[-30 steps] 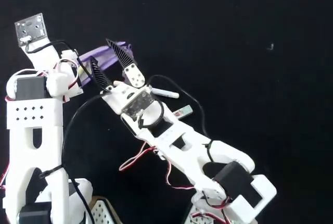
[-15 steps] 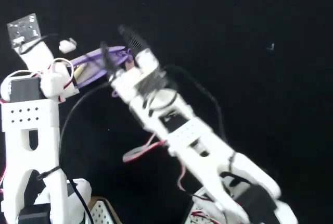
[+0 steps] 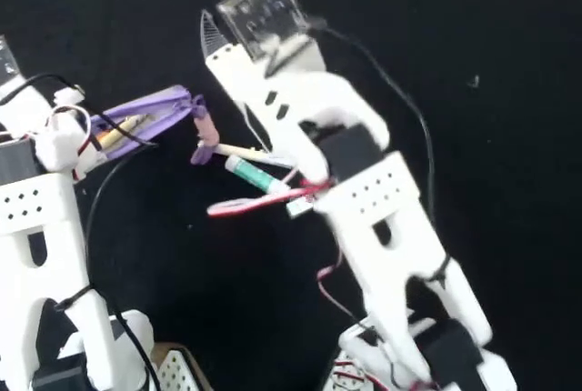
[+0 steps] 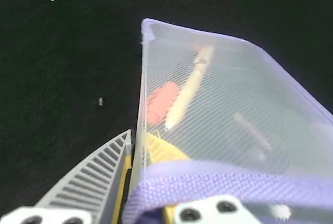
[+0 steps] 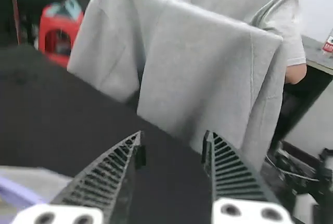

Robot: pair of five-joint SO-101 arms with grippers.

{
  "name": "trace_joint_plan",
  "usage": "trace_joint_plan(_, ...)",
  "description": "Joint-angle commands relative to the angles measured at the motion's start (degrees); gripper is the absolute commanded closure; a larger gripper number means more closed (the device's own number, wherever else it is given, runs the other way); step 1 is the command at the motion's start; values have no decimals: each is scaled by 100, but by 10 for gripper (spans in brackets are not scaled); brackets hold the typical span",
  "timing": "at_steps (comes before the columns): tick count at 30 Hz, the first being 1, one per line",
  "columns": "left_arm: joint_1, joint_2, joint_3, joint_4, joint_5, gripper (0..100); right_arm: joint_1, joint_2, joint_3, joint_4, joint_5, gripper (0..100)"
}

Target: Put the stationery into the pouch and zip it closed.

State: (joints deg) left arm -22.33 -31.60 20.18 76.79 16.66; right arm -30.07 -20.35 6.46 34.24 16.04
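The purple-edged clear pouch point(image 3: 150, 111) lies at the left with its mouth facing up. My left gripper point(image 4: 136, 146) is shut on the pouch's point(image 4: 218, 109) near edge. Inside it show a cream pencil point(image 4: 187, 91), an orange eraser point(image 4: 158, 101) and something yellow point(image 4: 158, 148). Just beyond the pouch's pink strap point(image 3: 207, 132), a cream pen point(image 3: 244, 149) and a green-and-white marker point(image 3: 257, 175) lie on the black table. My right gripper point(image 5: 171, 148) is open, holds nothing, and is raised high above the table's far part.
The right arm point(image 3: 309, 109) rears up over the middle of the table, its red wires point(image 3: 245, 204) hanging near the marker. The left arm's body point(image 3: 41, 227) stands at the left edge. Black table stretches to the right point(image 3: 491, 136).
The right arm has lifted away from the pouch and swung up and back, uncovering the pen and marker. The left arm and pouch have shifted slightly left.
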Motion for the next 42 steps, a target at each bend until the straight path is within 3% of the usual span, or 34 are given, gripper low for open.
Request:
trace_joint_plan(1,-321,70,-171,-97,70,971,114,787,-2035,1662,686,815)
trace_joint_plan(8,-690,79,-163,-308,70,971,114,2826,-4330,3842,1196,815)
trace_joint_plan(15,-1174,88,-251,-457,44,971,255,4602,-5446,4527,1248,815)
trace_joint_plan(22,-1657,88,-268,-712,44,971,457,5991,-5262,4387,1275,815)
trace_joint_plan(29,-1807,26,-268,-686,-53,971,334,7204,-5297,3974,1899,815)
trace_joint_plan(34,-2149,88,-646,-457,-114,971,-97,7354,-5262,3965,2013,815)
trace_joint_plan(42,-2149,88,-646,-448,-97,971,-360,7644,-5332,3789,1969,815)
